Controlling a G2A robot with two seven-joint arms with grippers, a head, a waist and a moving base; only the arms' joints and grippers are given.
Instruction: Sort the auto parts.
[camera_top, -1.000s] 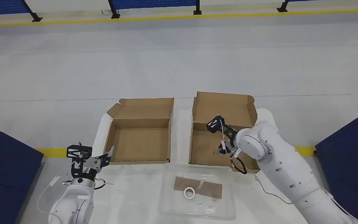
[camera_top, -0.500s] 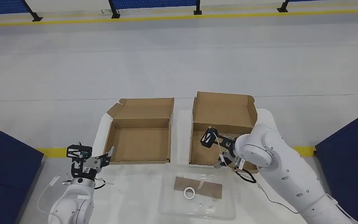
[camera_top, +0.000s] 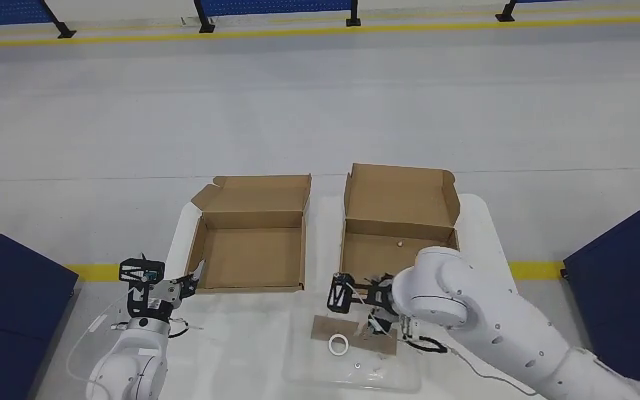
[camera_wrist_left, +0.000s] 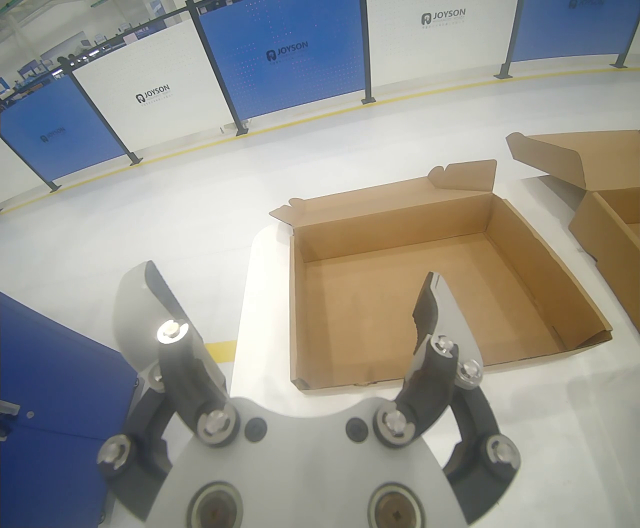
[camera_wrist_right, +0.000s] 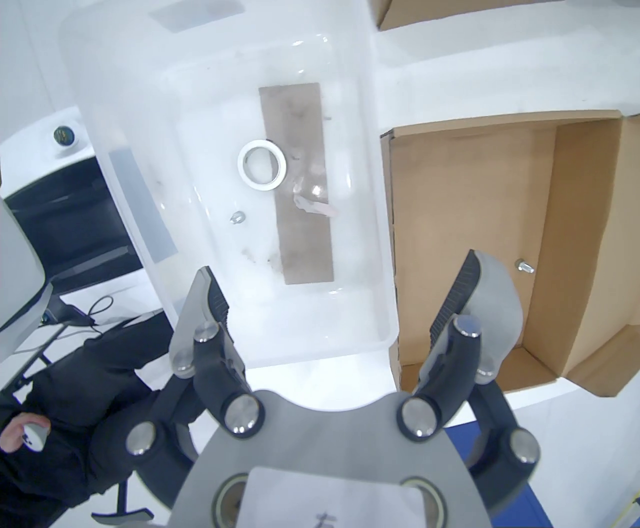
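Observation:
A clear plastic bin (camera_wrist_right: 125, 165) at the table's front holds a white ring (camera_wrist_right: 261, 165), a small bolt (camera_wrist_right: 236, 217), a pale small part (camera_wrist_right: 312, 205) and a brown cardboard strip (camera_wrist_right: 300, 185). My right gripper (camera_wrist_right: 340, 280) hangs open and empty over the bin's edge nearest the right cardboard box (camera_wrist_right: 465, 200). That box holds one small bolt (camera_wrist_right: 525, 266). From above, the right gripper (camera_top: 350, 295) is between the right box (camera_top: 395, 215) and the bin (camera_top: 300, 365). My left gripper (camera_wrist_left: 290, 295) stands open and empty in front of the empty left box (camera_wrist_left: 390, 200).
Both boxes have their lids folded back toward the far side. In the top view the left gripper (camera_top: 165, 290) is near the table's front left corner, beside the left box (camera_top: 250, 255). A blue cabinet (camera_wrist_left: 50, 375) stands left of the table.
My right arm has swung out of the right box toward the front, now over the bin's far edge. The left arm has not moved.

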